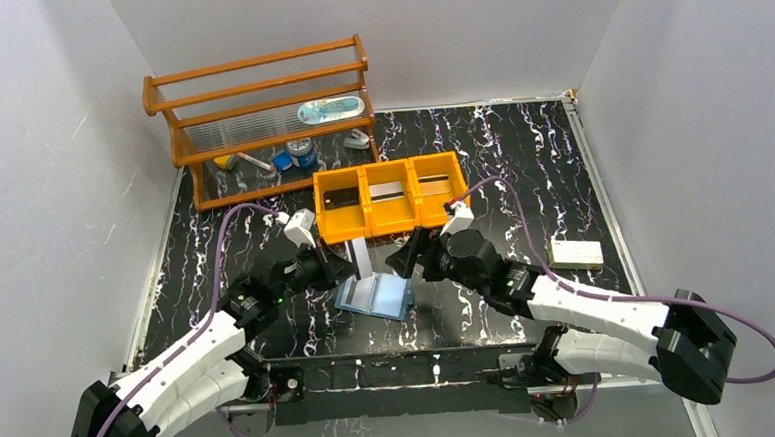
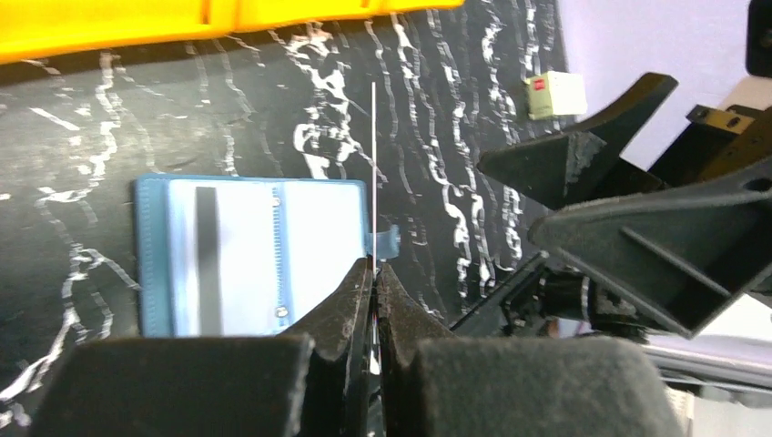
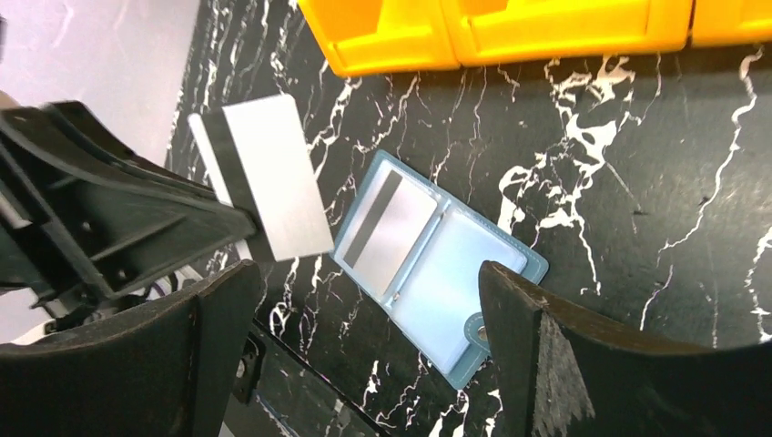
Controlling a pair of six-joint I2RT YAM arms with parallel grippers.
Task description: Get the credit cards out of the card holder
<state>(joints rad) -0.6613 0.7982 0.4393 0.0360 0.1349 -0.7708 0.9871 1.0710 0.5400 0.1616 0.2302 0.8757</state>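
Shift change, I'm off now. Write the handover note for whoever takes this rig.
Left gripper: shut on a silver card, already out of the wallet.
Right gripper: open, above the wallet.
The wallet lies open on the table, with one striped card in a pocket.
Orange tray: holds three cards, one per compartment.
Left to do: set down the silver card, then pull out the striped card.

Left arm (image 1: 186, 361), right arm (image 1: 594, 313): white shells, black joints, purple cables. Left gripper (image 2: 373, 273), right gripper (image 3: 364, 273): black wedges.
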